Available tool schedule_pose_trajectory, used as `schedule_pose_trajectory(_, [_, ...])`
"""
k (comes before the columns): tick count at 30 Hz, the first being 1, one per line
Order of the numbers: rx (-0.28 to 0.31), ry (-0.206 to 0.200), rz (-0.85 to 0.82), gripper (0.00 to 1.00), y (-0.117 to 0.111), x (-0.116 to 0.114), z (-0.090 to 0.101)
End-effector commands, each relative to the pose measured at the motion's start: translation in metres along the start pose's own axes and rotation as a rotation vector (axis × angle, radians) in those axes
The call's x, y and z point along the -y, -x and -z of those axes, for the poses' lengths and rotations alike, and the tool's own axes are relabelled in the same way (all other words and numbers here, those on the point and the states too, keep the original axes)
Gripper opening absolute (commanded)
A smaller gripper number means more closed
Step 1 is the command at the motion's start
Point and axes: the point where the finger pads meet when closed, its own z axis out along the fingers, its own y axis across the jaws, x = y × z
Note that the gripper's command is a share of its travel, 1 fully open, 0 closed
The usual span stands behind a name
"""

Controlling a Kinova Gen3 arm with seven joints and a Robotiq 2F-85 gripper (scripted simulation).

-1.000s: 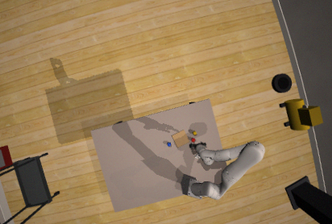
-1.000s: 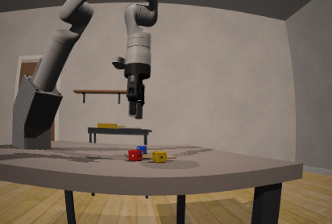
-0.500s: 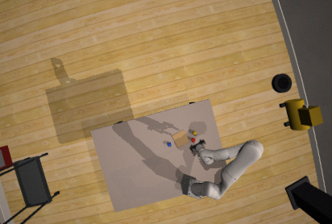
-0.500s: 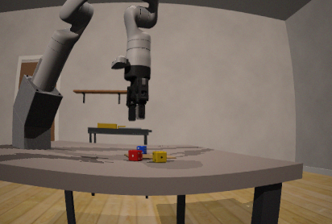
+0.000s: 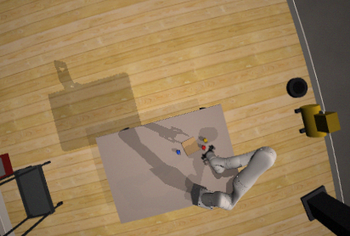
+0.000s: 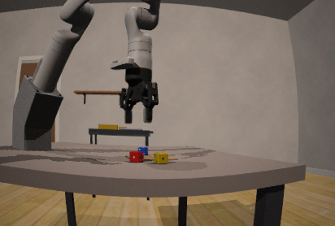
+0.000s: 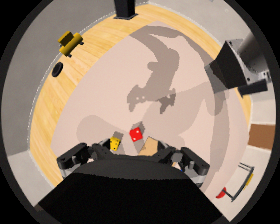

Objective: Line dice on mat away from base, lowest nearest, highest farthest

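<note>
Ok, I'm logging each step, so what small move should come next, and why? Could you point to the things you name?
Probably shift the open gripper [image 5: 208,154] [image 6: 138,116] [image 7: 133,145] over the red die [image 5: 204,148] [image 6: 137,157] [image 7: 136,134] before lowering: it hangs high above the table, off to one side of that die, which lies off the mat [image 5: 191,146] [image 7: 150,146].

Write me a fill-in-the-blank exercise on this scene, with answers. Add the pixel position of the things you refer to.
The gripper [image 5: 208,154] [image 6: 138,121] is ____, holding nothing.
The red die [image 5: 204,148] [image 6: 137,157] [image 7: 136,134] and the ____ die lie on the same side of the mat [image 5: 190,146] [image 7: 150,146].
The die on the mat's opposite side is ____.
All three dice rest on the ____, off the mat.

Missing words: open; yellow; blue; table.
</note>
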Motion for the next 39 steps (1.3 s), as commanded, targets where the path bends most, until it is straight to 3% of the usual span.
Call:
schedule_pose_trajectory(1, [-0.004,0.003,0.085,1.00,-0.0037,-0.0029,-0.0010])
schedule_pose_trajectory(21, [-0.001,0.001,0.365,1.00,-0.0032,-0.0029,-0.0048])
schedule_pose_trajectory(39, [0.000,0.001,0.444,1.00,-0.0030,-0.0029,-0.0059])
